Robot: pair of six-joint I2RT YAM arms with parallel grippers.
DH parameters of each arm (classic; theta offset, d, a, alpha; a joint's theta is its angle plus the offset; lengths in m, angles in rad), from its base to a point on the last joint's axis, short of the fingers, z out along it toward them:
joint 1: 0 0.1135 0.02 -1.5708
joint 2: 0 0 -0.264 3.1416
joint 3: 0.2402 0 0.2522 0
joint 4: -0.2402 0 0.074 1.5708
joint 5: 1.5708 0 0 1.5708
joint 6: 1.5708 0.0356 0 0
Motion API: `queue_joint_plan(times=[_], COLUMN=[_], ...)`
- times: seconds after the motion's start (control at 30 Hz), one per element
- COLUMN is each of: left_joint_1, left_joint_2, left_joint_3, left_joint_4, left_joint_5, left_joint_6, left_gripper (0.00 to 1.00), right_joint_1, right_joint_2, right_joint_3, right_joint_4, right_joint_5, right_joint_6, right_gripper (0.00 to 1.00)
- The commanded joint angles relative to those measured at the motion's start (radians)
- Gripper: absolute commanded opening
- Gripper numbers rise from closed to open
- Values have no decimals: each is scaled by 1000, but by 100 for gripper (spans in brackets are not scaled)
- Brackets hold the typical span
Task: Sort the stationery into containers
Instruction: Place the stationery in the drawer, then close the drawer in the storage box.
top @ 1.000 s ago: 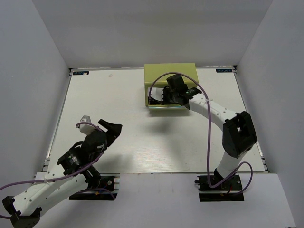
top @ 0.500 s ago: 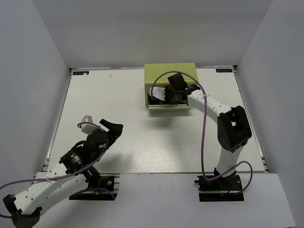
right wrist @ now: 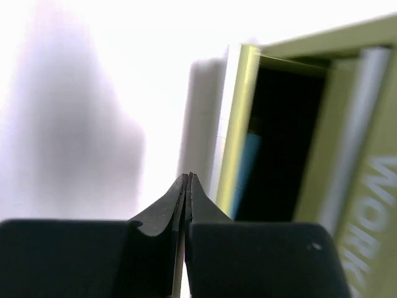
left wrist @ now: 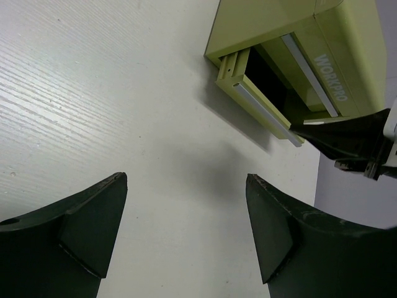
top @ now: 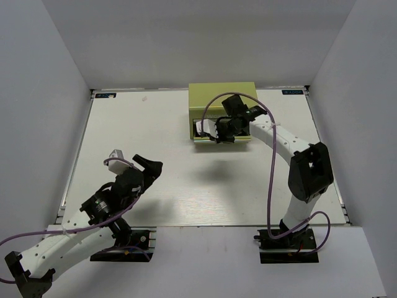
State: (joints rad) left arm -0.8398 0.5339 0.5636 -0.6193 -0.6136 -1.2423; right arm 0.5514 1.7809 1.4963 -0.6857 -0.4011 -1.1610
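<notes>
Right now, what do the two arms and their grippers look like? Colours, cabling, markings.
Both the left arm and right arm have white link shells with black joint housings, on black base plates. A thin purple cable loops loosely along each. The left gripper and right gripper have matt black, wedge-shaped fingers tapering to tips. No markings legible.

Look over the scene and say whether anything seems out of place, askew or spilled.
Only the chest stands out: one drawer is pulled out while the other looks shut. Nothing spilled or damaged shows.
</notes>
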Motion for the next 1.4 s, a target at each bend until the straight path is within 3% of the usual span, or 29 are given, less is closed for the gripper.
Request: queue_joint_plan(times=[0.0, 0.47, 0.67, 0.77, 1.03, 1.17, 1.27, 1.37], left_joint_1=[2, 2, 2, 2, 2, 2, 2, 2], left_joint_2=[1, 11, 11, 20, 52, 61, 61, 61], left_joint_3=[-4, -4, -4, -4, 5, 5, 5, 5], left_joint_4=[10, 20, 20, 30, 49, 49, 59, 95], left_joint_5=[2, 11, 11, 11, 11, 11, 11, 20], left_joint_6=[12, 12, 12, 12, 30, 30, 40, 67], left_gripper=[87, 87, 89, 90, 91, 91, 92, 98], right_joint_1=[5, 10, 12, 13, 13, 8, 2, 4], right_joint_2=[9, 172, 137, 149, 181, 164, 86, -21], right_joint_3=[8, 27, -82, -96, -131, -111, -116, -171], right_joint_4=[-130, 89, 446, 532, 710, 632, 432, 371], right_joint_5=[-102, 148, 396, 519, 649, 611, 368, 199], right_joint_6=[-75, 104, 236, 244, 248, 248, 247, 310], right_gripper=[0, 0, 0, 0, 0, 0, 0, 9])
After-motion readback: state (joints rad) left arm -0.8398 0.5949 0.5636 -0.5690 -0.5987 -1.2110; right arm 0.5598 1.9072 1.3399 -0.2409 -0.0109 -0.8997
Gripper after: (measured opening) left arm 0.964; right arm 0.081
